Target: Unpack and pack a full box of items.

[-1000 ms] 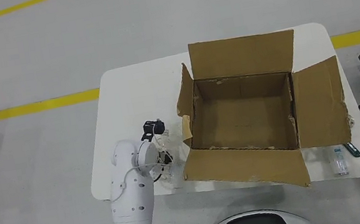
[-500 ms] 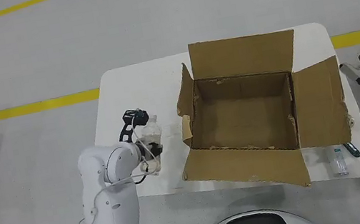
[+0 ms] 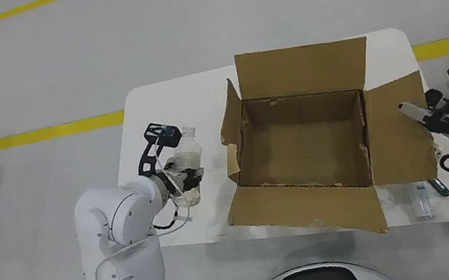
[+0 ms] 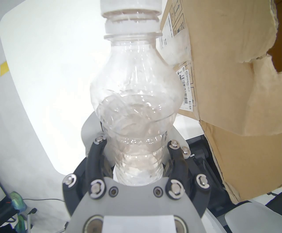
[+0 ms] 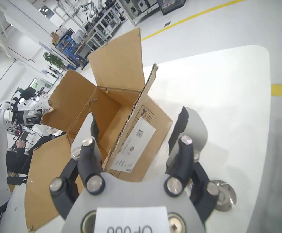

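Plastic, clear and thin-walled, the white-capped bottle [image 4: 134,88] sits in the left tool [image 4: 136,143], whose black fingers [image 4: 97,154] pinch its ribbed lower waist, with the cap pointing away from the tool. It looks light and easily crushed, and its skin looks slick. The narrow ribbed waist seems the sound place to hold, since the bulging shoulder beyond it would likely slip. Whether liquid is inside I cannot tell. Just beside the bottle, to one side of the tool, stands the outer wall of the open brown cardboard box [image 4: 231,88]. Under and beyond lies the white table [image 4: 44,66]. Well apart, across the box, the right tool [image 5: 141,123] hangs above the box's side flap, fingers spread and nothing between them.
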Available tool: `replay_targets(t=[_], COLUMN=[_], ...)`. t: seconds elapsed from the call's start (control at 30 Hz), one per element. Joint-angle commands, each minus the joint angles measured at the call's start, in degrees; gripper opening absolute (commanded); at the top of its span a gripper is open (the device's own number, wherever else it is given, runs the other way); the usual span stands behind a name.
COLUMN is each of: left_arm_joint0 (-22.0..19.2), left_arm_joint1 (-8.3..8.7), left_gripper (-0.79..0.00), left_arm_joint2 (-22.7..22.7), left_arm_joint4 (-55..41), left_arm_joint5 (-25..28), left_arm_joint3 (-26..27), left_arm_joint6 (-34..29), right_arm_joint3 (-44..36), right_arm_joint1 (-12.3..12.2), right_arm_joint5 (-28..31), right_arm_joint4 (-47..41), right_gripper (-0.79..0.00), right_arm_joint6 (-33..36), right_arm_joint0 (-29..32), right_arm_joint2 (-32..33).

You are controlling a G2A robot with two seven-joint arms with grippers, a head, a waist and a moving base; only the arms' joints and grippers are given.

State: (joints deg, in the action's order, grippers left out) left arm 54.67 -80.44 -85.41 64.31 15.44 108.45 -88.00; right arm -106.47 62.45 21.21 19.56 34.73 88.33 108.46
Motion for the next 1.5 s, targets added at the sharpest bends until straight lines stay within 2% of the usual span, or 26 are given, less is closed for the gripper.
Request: replay_targets(t=[0.0, 0.67, 0.93, 1.1, 1.27, 1.3, 1.33, 1.37, 1.47], left_arm_joint0=[0.0, 0.2, 1.5, 0.7, -0.3, -0.5, -0.7, -1.1, -2.5], left_arm_joint1=[0.24, 0.45, 1.18, 1.93, 2.58, 2.72, 2.83, 2.95, 3.26], left_gripper=[-0.785, -0.785, -0.785, -0.785, -0.785, -0.785, -0.785, -0.785, -0.785], left_arm_joint2=[0.2, 0.3, -1.8, -4.7, -7.2, -7.5, -7.7, -7.7, -7.0], left_arm_joint4=[0.2, 0.0, 0.9, 0.4, -4.8, -5.8, -7.1, -8.3, -12.0], left_arm_joint5=[-0.3, -0.7, -1.7, -2.3, -2.6, -2.5, -2.6, -2.7, -2.9], left_arm_joint3=[-0.4, -0.9, 0.3, 2.9, 6.5, 7.3, 8.1, 8.9, 10.8], left_arm_joint6=[0.0, 0.0, 4.3, 4.3, 2.8, 2.3, 1.8, 1.2, 0.0], right_arm_joint3=[0.1, 0.2, -1.0, 0.5, 1.5, 1.4, 1.4, 1.3, 0.4], right_arm_joint1=[0.0, 0.0, -0.6, -1.0, -1.3, -1.4, -1.4, -1.4, -1.6], right_arm_joint5=[0.4, -1.3, -3.2, -4.7, -6.9, -7.0, -7.0, -7.4, -7.5], right_arm_joint4=[0.2, 0.9, -2.9, -4.6, -4.4, -4.0, -3.7, -3.4, -1.6], right_gripper=[-0.785, -0.785, -0.785, -0.785, -0.785, -0.613, -0.139, 0.000, 0.000], right_arm_joint6=[0.3, -0.5, 6.3, 11.1, 12.7, 12.6, 12.5, 12.2, 11.1], right_arm_joint0=[0.2, 0.3, -3.3, -6.6, -9.1, -9.4, -9.6, -9.8, -9.9], right_arm_joint2=[-0.7, -2.0, -4.1, -6.0, -7.6, -7.8, -8.1, -8.2, -8.2])
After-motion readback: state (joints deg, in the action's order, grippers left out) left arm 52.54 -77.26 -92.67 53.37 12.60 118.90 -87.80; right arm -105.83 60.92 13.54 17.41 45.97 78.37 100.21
